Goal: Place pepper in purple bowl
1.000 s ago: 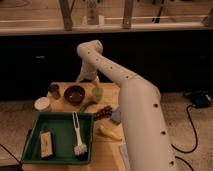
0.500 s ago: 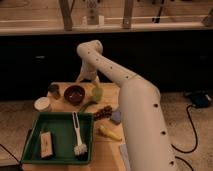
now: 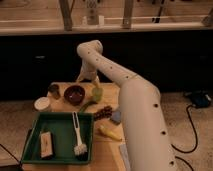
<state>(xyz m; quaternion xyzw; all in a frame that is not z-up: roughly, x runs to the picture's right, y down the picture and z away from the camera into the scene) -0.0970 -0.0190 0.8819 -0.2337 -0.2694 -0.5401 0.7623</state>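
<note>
The purple bowl (image 3: 74,94) sits on the wooden table (image 3: 107,90), left of centre, dark inside and holding nothing I can make out. A slim green pepper (image 3: 87,106) lies on the table just right of and in front of the bowl. My gripper (image 3: 90,80) hangs at the end of the white arm (image 3: 130,95), above the table's far part. It is just behind and right of the bowl, over a rounded green object (image 3: 97,93). It does not touch the pepper.
A small dark can (image 3: 54,90) and a round white container (image 3: 42,103) stand left of the bowl. A green tray (image 3: 35,135) in front holds a brush (image 3: 78,140) and a tan block (image 3: 46,144). A reddish item (image 3: 104,112), a blue-grey item (image 3: 116,117) and a yellow item (image 3: 110,132) lie beside my arm.
</note>
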